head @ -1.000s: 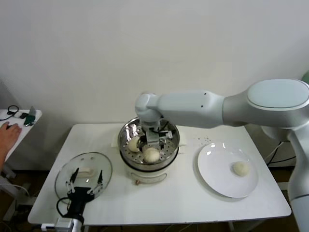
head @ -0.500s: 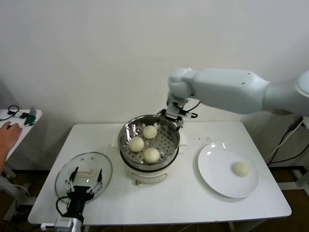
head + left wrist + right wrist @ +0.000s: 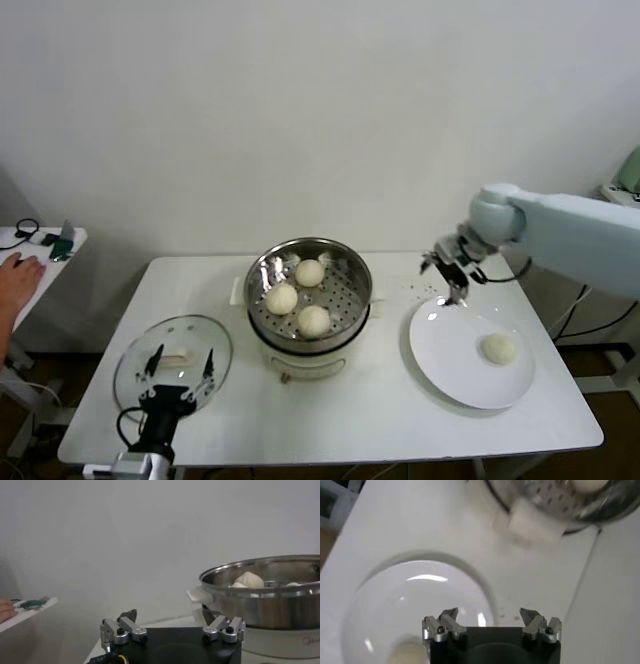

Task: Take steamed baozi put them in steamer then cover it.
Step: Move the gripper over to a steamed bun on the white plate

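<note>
Plate's baozi [image 3: 407, 654] cut off by the right wrist view's edge

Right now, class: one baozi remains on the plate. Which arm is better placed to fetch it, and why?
The right gripper, open, hovers over the plate rim near the last baozi. The left gripper sits by the glass lid, left of the steamer.
</note>
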